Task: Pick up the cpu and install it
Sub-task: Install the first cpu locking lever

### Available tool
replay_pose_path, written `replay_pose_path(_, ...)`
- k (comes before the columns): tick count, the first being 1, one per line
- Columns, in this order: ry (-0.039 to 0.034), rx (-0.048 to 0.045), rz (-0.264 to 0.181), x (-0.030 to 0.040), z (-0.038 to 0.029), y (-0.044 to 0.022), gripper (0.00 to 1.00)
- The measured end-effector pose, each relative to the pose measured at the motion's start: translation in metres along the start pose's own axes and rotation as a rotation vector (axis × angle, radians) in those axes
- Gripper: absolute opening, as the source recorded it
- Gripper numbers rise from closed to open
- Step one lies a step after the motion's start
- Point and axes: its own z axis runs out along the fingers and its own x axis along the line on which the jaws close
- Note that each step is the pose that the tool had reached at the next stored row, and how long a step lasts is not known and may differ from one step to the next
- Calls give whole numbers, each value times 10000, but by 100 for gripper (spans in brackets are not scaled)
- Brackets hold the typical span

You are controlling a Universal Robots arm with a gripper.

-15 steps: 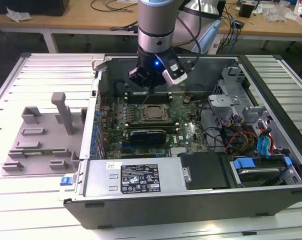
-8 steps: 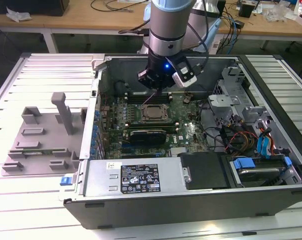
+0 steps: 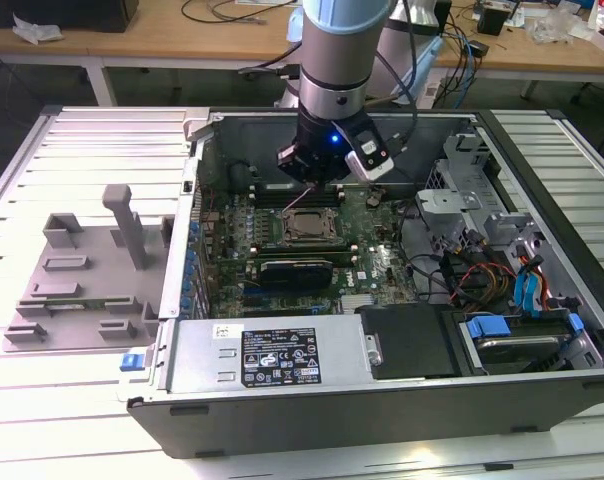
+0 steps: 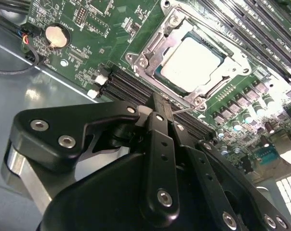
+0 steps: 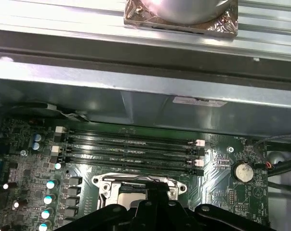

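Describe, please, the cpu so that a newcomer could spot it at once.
Look inside the open computer case at the green motherboard. Below the gripper sits a metal-rimmed socket frame. The cpu is the flat square in it, its pale silver top unlike the dark memory slots alongside.

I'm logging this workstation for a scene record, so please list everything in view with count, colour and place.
pale silver square cpu: one, seated in the socket frame on the board.
metal-rimmed socket frame: one, dark and silver, mid-board.
green motherboard: one, inside the case.
black memory slots: a row, beside the socket.
open grey computer case: one, on the table.
grey plastic tray: one, at the exterior view's left.
black end effector: one, above the board near the socket.
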Motion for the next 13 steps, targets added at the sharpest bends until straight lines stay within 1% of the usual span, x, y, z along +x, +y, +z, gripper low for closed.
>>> replay_pose_path(1,-24,1,-5,17,-2,2,11)
replay_pose_path(3,-121,12,-25,109,-4,13,11)
replay_pose_path(5,-179,17,-34,167,-5,20,11)
replay_pose_path(6,-199,21,-39,182,-8,22,11)
replay_pose_path(7,-234,22,-46,198,-17,25,11)
replay_pose_path(8,-277,26,-54,212,-36,30,11)
replay_pose_path(10,-310,30,-60,217,-75,39,11)
replay_pose_path(12,-365,33,-71,226,-122,49,11)
replay_pose_path(13,-391,37,-77,229,-155,56,11)
